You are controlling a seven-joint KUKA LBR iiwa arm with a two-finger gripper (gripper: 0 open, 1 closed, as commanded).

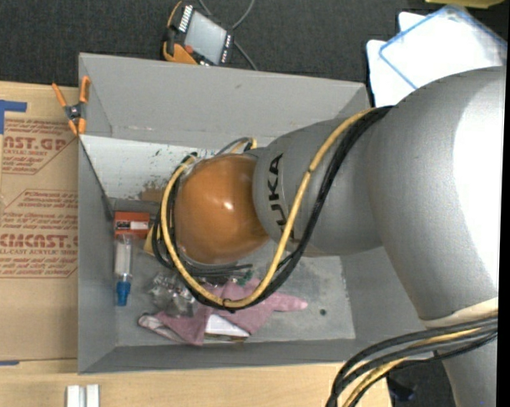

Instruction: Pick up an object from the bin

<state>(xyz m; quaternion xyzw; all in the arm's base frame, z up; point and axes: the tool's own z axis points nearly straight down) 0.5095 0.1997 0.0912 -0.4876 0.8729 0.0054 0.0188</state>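
Observation:
A pink cloth [264, 311] lies crumpled along the front of the bin floor, with a white piece [223, 326] on it. Just behind the cloth's left end sits a small grey shiny thing [170, 294], partly under the arm's orange cover. A clear tube with a blue cap [121, 273] lies by the left wall, pointing front to back. Behind it rests a small red and white box [131, 226]. A bit of green [248, 276] peeks out below the cover.
The arm's orange cover and its yellow and black cables hang over the middle of the bin and hide what lies beneath. Bare grey floor shows at the right front of the bin.

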